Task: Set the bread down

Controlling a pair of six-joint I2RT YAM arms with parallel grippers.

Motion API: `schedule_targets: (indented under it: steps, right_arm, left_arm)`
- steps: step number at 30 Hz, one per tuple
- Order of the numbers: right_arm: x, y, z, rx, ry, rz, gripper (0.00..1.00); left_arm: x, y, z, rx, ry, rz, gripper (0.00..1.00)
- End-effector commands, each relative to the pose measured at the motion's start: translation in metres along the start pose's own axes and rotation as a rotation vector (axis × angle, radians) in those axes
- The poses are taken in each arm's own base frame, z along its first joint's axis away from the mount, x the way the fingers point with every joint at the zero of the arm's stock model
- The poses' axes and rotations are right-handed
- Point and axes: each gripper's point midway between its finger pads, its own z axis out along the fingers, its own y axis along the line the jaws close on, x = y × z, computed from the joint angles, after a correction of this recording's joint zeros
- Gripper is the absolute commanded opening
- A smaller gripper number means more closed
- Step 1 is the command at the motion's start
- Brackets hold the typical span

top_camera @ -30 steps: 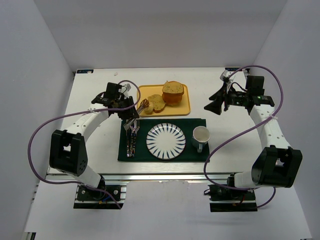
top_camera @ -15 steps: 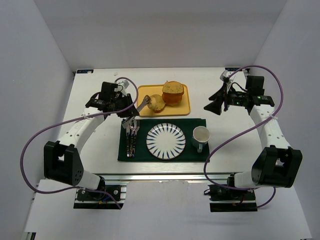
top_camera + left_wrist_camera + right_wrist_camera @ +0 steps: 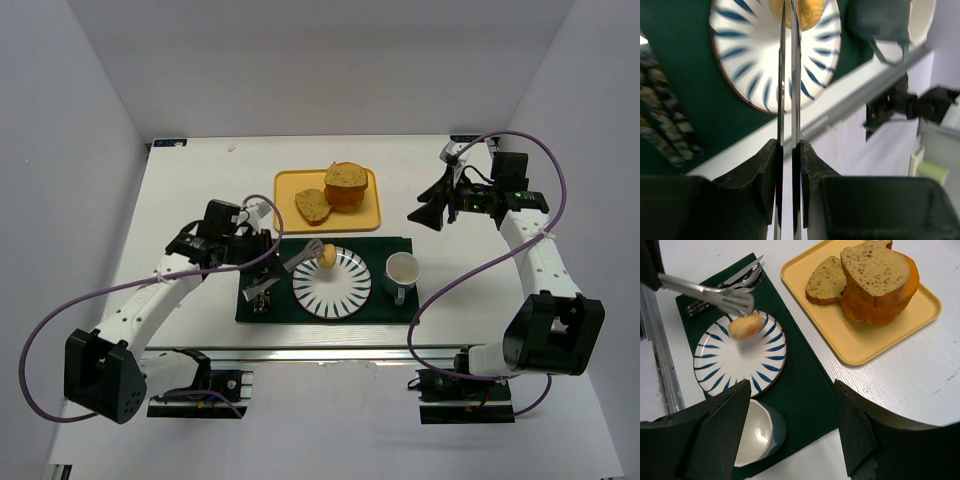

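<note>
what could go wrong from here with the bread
1. The tongs pinch the bread only at their tips, so it may slip before it is set down.
2. The bread is round and hangs near the far rim of the plate; on release it may roll off onto the mat.

From behind the arm bases point(image 3: 195, 385) my overhead camera looks down on the whole white bench point(image 3: 190, 170). My left wrist camera sits very close, facing along thin metal tongs point(image 3: 795, 75) to the round blue-striped white plate point(image 3: 740, 60). My right wrist camera looks down from farther off, sharing that plate and the rectangular yellow tray point(image 3: 865, 347) with the overhead.
</note>
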Motion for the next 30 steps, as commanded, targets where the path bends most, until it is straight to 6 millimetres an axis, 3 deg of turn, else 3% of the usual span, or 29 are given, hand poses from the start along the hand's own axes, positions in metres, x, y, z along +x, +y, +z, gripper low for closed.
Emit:
schedule_targets:
  steps: [1,4,5,10,15,20,27,29,30]
  right_arm:
    - [-0.014,0.005,-0.005,0.000,-0.027,-0.050,0.72]
    - [-0.015,0.004,-0.005,0.000,-0.030,-0.053,0.72]
    - [-0.015,0.004,-0.005,0.000,-0.030,-0.053,0.73]
    - [-0.014,0.005,-0.006,0.000,-0.027,-0.055,0.74]
    - [-0.013,0.005,-0.006,0.003,-0.023,-0.054,0.74]
    - [-0.011,0.006,-0.006,-0.003,-0.022,-0.047,0.74]
    - [-0.011,0.006,-0.005,-0.004,-0.023,-0.050,0.75]
    - [-0.009,0.006,-0.005,-0.006,-0.021,-0.045,0.75]
    - [-0.010,0.006,-0.005,-0.004,-0.021,-0.047,0.74]
  left_arm:
    - [0.020,-0.022,-0.001,0.083,0.033,0.020,0.25]
    - [0.032,-0.016,0.007,0.037,0.062,0.023,0.34]
    - [0.032,-0.015,0.008,0.027,0.059,0.023,0.43]
    - [0.028,-0.014,0.011,0.006,0.043,0.032,0.54]
    - [0.017,-0.020,0.004,-0.005,0.011,0.051,0.55]
    - [-0.006,-0.032,-0.009,-0.020,-0.066,0.081,0.55]
    - [-0.015,-0.037,-0.012,-0.024,-0.084,0.093,0.54]
    - [-0.019,-0.032,-0.014,-0.056,-0.106,0.090,0.48]
    - [-0.026,-0.021,-0.016,-0.127,-0.143,0.074,0.43]
